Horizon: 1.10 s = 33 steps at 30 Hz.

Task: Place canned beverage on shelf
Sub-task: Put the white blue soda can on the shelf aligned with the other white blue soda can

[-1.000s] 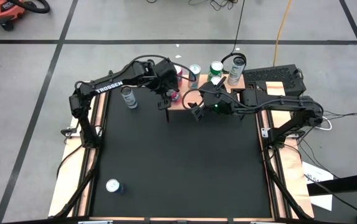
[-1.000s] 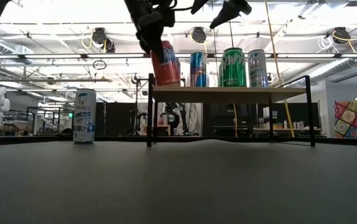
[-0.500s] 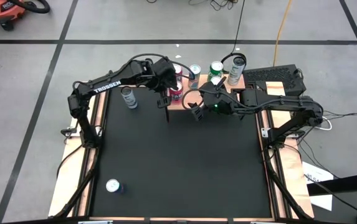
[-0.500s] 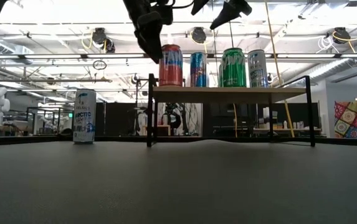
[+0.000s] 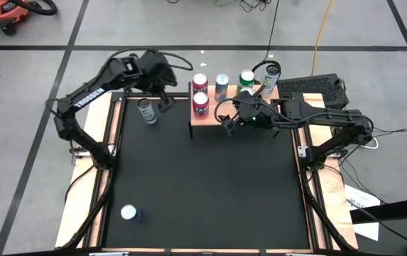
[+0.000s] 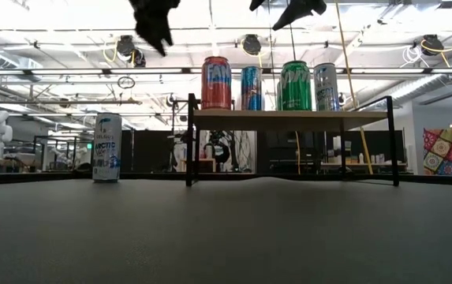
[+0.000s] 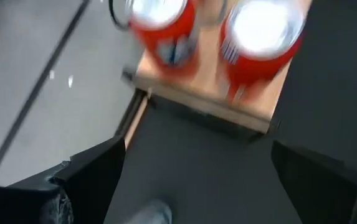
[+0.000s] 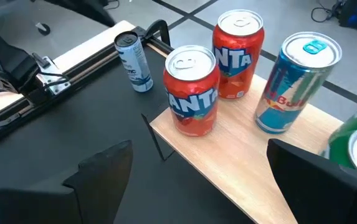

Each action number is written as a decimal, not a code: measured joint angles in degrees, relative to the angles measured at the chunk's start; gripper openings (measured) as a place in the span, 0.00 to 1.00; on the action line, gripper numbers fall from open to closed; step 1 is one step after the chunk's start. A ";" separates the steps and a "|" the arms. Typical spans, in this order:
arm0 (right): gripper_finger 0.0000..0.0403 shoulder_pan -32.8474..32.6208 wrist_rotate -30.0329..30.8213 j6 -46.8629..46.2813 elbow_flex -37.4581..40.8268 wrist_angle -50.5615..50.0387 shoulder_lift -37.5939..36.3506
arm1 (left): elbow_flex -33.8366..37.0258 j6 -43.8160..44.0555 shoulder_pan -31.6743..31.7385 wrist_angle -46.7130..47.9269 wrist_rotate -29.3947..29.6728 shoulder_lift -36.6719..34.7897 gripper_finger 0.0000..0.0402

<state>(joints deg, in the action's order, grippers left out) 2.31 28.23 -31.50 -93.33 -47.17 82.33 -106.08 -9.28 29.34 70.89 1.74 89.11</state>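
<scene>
High view first: the shelf [image 5: 233, 107] sits at the table's [image 5: 203, 185] 12 o'clock edge, and it's well stocked. Two red cans stand at its 9 o'clock end, one [image 5: 200, 104] nearer the table's middle and one [image 5: 200, 81] directly behind it. Next along the back comes a blue can [image 5: 221, 83], then a green can [image 5: 246, 79], then a silver can [image 5: 270, 73] at the 3 o'clock end.

Left gripper [image 5: 165, 97] hangs over the table's 11 o'clock corner, just off the shelf's end, holding nothing, fingers spread wide apart. Its wrist camera looks down between those fingers at the two red cans on the wood plank, clear of both. A white can [image 5: 146, 111] stands on the table just beside that gripper, at about 10 o'clock from the table's centre. Another can [image 5: 128, 212] stands alone, well apart, down near 7 o'clock.

Right gripper [image 5: 231, 124] hovers at the shelf's near edge, around the middle of its length, empty too, fingers apart. Its wrist view takes in the red pair, the blue can and a slice of the green one.

Low view confirms it: every can on the plank is upright, the red can [image 6: 216, 82] at the shelf's 9 o'clock end.
</scene>
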 joint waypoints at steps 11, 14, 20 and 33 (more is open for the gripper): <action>0.89 -2.19 0.01 -1.84 0.01 -1.54 -0.38 | 19.73 2.63 10.63 -1.52 -0.04 -8.13 0.99; 0.89 -2.69 0.00 -1.98 0.01 -1.56 -0.37 | 22.54 3.08 13.27 -1.53 -0.07 -9.00 0.99; 0.89 -2.78 0.02 -2.34 0.01 -1.56 -0.37 | 24.58 6.58 16.92 -1.53 1.75 -9.06 0.99; 0.89 -2.78 0.02 -3.00 0.01 -1.59 -0.37 | 35.32 8.98 21.38 -7.82 2.14 -9.01 0.99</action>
<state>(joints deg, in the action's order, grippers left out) -0.47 28.25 -34.50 -93.32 -48.75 81.95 -70.77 -0.30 50.72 63.08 3.88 80.10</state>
